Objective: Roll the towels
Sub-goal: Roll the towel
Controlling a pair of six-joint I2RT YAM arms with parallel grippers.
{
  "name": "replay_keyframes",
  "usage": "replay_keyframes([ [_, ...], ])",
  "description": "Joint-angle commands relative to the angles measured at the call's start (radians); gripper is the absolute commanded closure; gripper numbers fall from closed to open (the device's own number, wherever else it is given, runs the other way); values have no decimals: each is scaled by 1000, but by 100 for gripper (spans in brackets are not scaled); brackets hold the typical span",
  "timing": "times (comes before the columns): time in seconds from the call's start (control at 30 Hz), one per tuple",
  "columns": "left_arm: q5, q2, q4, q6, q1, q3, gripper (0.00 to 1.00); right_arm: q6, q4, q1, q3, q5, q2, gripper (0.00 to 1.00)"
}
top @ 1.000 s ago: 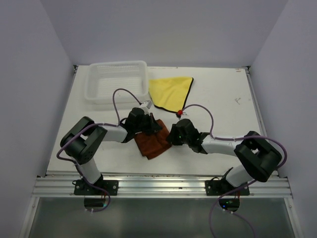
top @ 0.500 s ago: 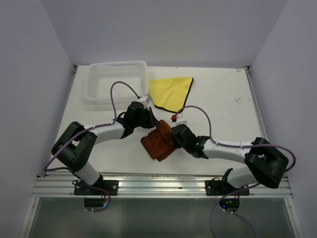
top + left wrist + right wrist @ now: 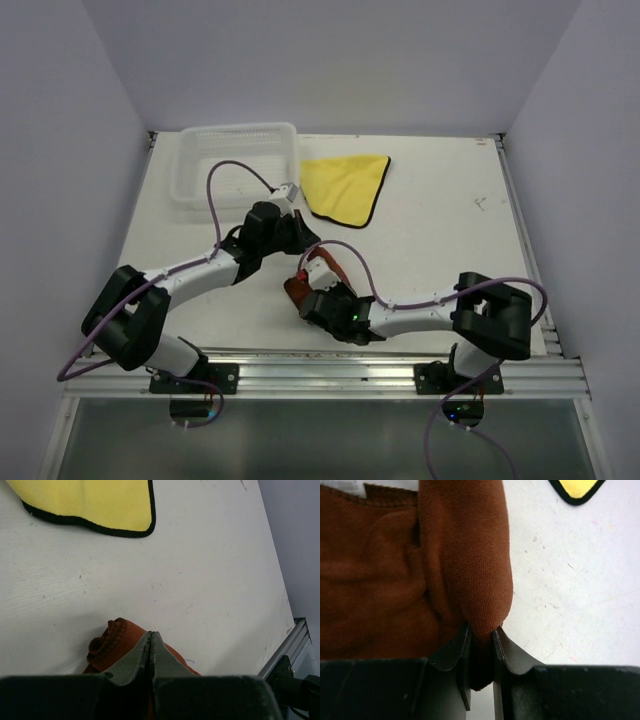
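1. Our right tool (image 3: 481, 636) is pinching a rolled fold of the rust-brown towel (image 3: 465, 555), jaws narrow on the cloth.
2. That towel sits bunched on the desk (image 3: 450, 230) toward the front edge, between the two arms.
3. Our left tool (image 3: 151, 642) is closed tight with nothing in it. It hangs over the brown cloth's rumpled end, and we can't quite tell whether it touches.
4. The yellow towel (image 3: 345, 187) lies flat farther back, just beside the white basket (image 3: 235, 165).
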State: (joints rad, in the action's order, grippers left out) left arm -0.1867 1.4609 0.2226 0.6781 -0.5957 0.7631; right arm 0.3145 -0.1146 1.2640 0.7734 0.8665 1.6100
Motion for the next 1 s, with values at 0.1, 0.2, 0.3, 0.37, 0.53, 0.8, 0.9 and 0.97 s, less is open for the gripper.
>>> replay_keyframes([
  [0.1, -39, -37, 44, 38, -3, -61, 97, -72, -140, 145, 160, 224, 189, 100],
  [0.2, -45, -31, 64, 46, -13, -84, 97, -84, -190, 192, 223, 269, 257, 100],
  [0.3, -37, -27, 73, 49, -32, -107, 97, -86, -220, 218, 262, 284, 320, 100],
  [0.37, -25, -24, 77, 51, -49, -126, 97, -77, -227, 224, 271, 281, 343, 100],
  [0.53, 18, 6, 89, 49, -76, -188, 98, -72, -229, 225, 273, 275, 343, 100],
  [0.8, 72, 104, 139, 49, -76, -252, 100, -48, -168, 224, 225, 250, 254, 80],
  [0.9, 88, 153, 121, 47, -76, -243, 100, -28, -116, 222, 185, 236, 176, 70],
  [0.97, 105, 171, 129, 60, -76, -252, 100, -12, -100, 219, 176, 207, 140, 64],
])
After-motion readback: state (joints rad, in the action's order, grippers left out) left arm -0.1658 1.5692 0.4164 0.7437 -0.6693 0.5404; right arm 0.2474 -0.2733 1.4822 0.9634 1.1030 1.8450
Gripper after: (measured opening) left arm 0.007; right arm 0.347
